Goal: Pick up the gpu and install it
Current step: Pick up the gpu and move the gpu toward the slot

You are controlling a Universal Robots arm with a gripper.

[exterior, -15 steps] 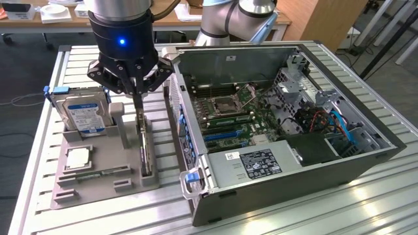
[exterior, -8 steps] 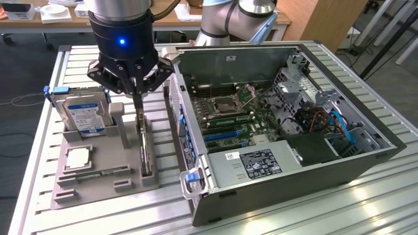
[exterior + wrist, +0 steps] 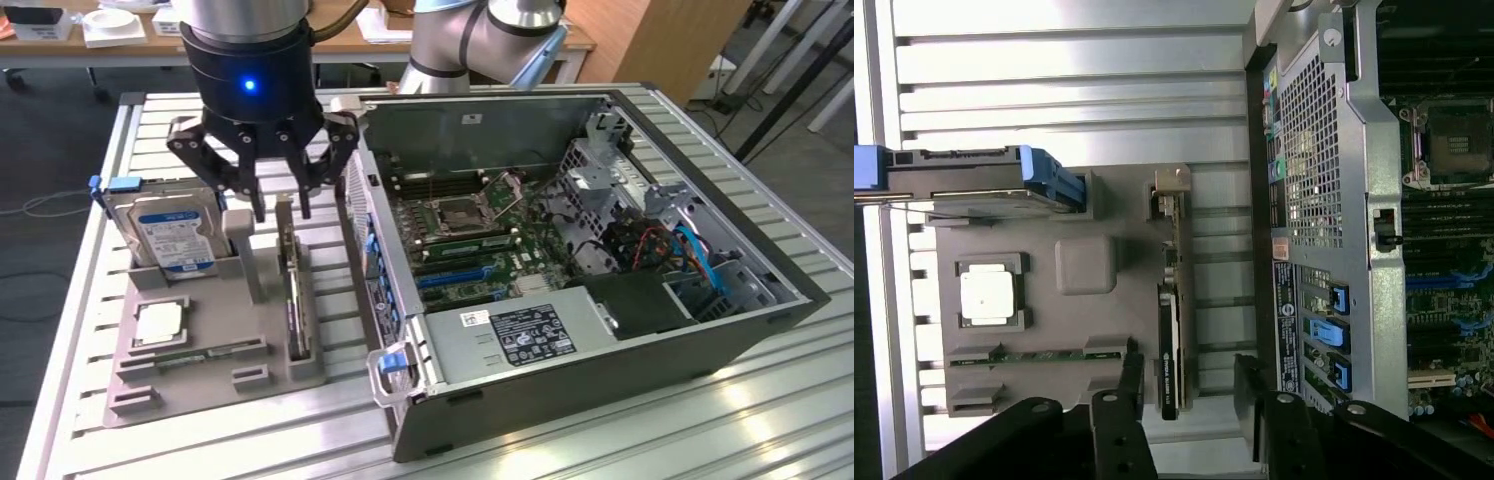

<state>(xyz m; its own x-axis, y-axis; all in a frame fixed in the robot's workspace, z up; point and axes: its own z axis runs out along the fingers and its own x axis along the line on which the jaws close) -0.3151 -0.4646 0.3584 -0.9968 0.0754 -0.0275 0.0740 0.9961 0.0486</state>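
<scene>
Exterior view, items on a slatted metal table (image 3: 747, 440):

- Gripper (image 3: 280, 205): black, on the arm, hanging over the grey holder tray (image 3: 254, 335) at the tray's edge nearest the computer case (image 3: 601, 390). Fingers spread wide, holding nothing.
- Gpu (image 3: 296, 300): thin dark card standing on its long edge in a slot along that same tray edge. Its far end lies just below the fingertips.
- Hard drive (image 3: 167, 235): silver with a blue-white label, upright at the tray's far corner, away from the case.
- Processor chip (image 3: 158, 322): flat, mid-tray.
- Memory stick (image 3: 200, 353): green, lying near the tray's near edge.
- Computer case: side open, with the motherboard (image 3: 467, 230) exposed.

Wrist view, same items: the gripper (image 3: 1189, 385) straddles one end of the gpu (image 3: 1169, 340), with a gap showing on either side. The hard drive (image 3: 984, 175), processor chip (image 3: 987, 293) and memory stick (image 3: 1054, 353) are seated in the tray (image 3: 1124, 200). The case (image 3: 1314, 130) stands just beside the tray.
</scene>
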